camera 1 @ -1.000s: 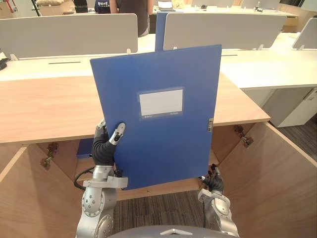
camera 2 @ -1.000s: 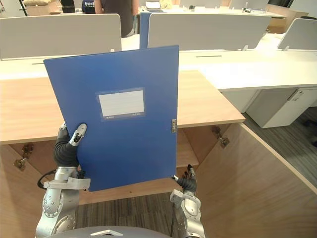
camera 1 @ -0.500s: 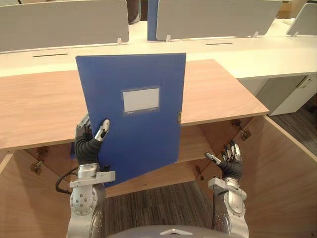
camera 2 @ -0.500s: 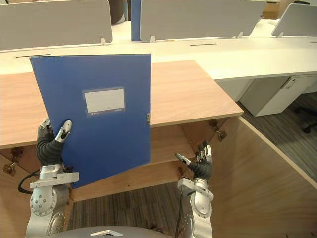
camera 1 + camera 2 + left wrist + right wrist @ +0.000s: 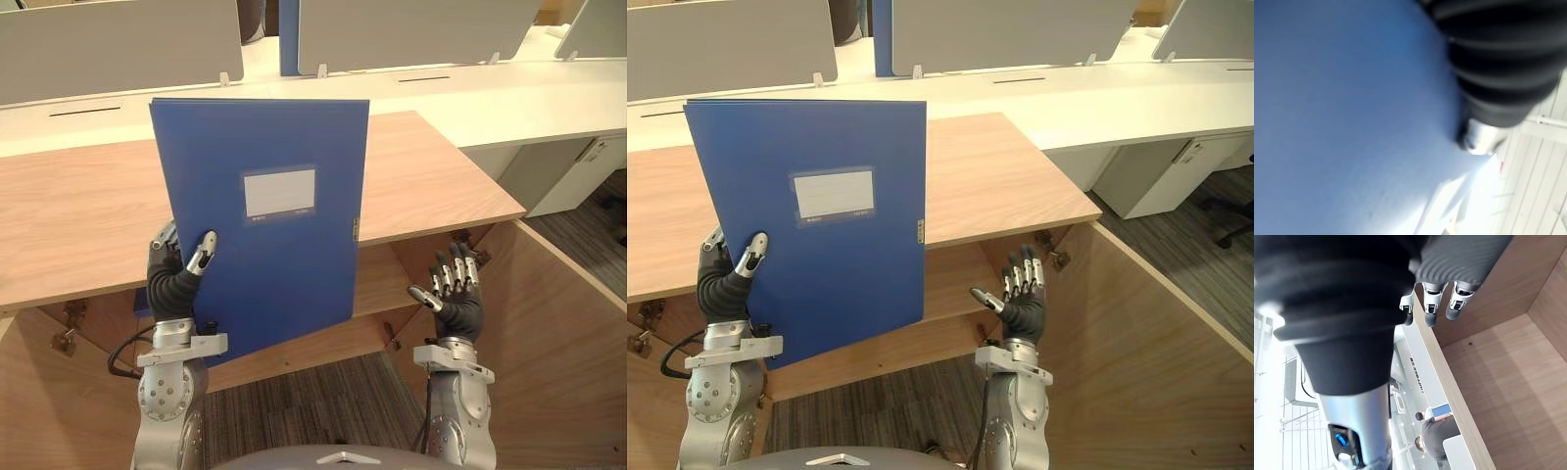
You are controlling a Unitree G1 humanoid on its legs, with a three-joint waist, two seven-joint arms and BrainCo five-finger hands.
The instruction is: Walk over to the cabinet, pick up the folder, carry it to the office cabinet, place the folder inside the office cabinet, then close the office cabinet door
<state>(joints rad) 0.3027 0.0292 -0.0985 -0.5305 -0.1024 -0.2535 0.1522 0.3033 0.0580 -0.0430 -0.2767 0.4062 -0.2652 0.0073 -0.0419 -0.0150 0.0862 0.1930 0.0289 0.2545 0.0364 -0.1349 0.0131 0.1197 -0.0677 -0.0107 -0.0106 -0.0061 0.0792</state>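
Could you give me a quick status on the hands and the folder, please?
Left robot hand shut on blue folder, held upright before the open cabinet. Right robot hand open, empty. No obstruction seen.

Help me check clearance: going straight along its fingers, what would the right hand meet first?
Probably the front edge of the cabinet's wooden top, above the open right hand; depth is uncertain.

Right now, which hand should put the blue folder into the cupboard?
The left hand: its thumb and fingers pinch the folder, holding it upright in front of the open cabinet. The right hand is open, empty and apart from the folder.
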